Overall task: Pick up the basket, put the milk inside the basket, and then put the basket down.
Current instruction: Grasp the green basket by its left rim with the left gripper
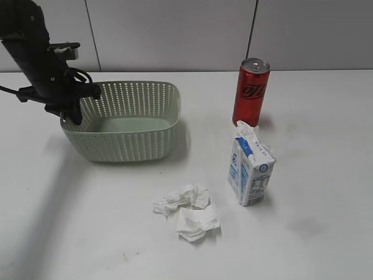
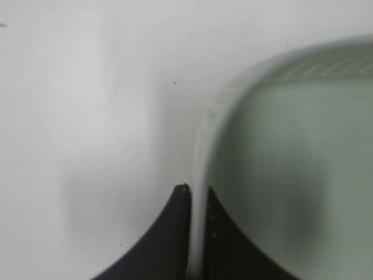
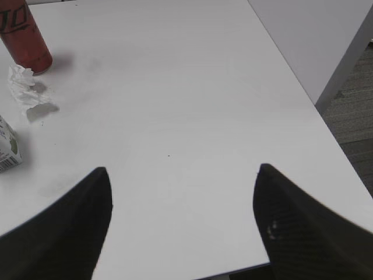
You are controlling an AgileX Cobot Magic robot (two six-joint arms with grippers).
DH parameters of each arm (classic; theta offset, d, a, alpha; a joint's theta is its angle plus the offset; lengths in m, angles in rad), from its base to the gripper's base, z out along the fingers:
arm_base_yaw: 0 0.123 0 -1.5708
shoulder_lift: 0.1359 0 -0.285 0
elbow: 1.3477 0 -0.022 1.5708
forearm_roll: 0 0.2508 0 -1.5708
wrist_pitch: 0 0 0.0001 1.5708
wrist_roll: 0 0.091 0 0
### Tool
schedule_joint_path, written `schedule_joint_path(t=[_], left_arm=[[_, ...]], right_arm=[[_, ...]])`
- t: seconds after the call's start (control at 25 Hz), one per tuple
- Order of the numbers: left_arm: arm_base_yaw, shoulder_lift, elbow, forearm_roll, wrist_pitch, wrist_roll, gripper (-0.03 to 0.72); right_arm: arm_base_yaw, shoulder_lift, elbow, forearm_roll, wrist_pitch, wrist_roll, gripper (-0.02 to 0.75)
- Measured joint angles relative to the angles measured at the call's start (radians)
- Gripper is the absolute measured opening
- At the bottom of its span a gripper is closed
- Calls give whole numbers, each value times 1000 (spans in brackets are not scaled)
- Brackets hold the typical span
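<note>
The pale green basket [image 1: 134, 146] stands at the back left of the white table. My left gripper [image 1: 70, 116] is at its left end, shut on the basket's rim. In the left wrist view the two black fingers [image 2: 198, 189] pinch the thin rim of the basket [image 2: 280, 146], one inside and one outside. The basket is empty. The milk [image 1: 250, 169], a white and blue carton, stands upright to the right. Its corner shows at the left edge of the right wrist view [image 3: 7, 149]. My right gripper [image 3: 182, 172] is open and empty over bare table, and is out of the exterior view.
A red soda can [image 1: 250, 90] stands just behind the milk and also shows in the right wrist view [image 3: 26, 35]. Crumpled white tissues [image 1: 189, 211] lie in front of the basket. The table's right edge [image 3: 326, 122] is close to my right gripper.
</note>
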Motion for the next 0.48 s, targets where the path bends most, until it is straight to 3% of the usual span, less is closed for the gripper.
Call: schedule_joint_path(t=[0.48], left_arm=[[0, -82, 0, -22, 77, -23, 0]], right_arm=[[0, 0, 0, 0, 0, 0, 573]])
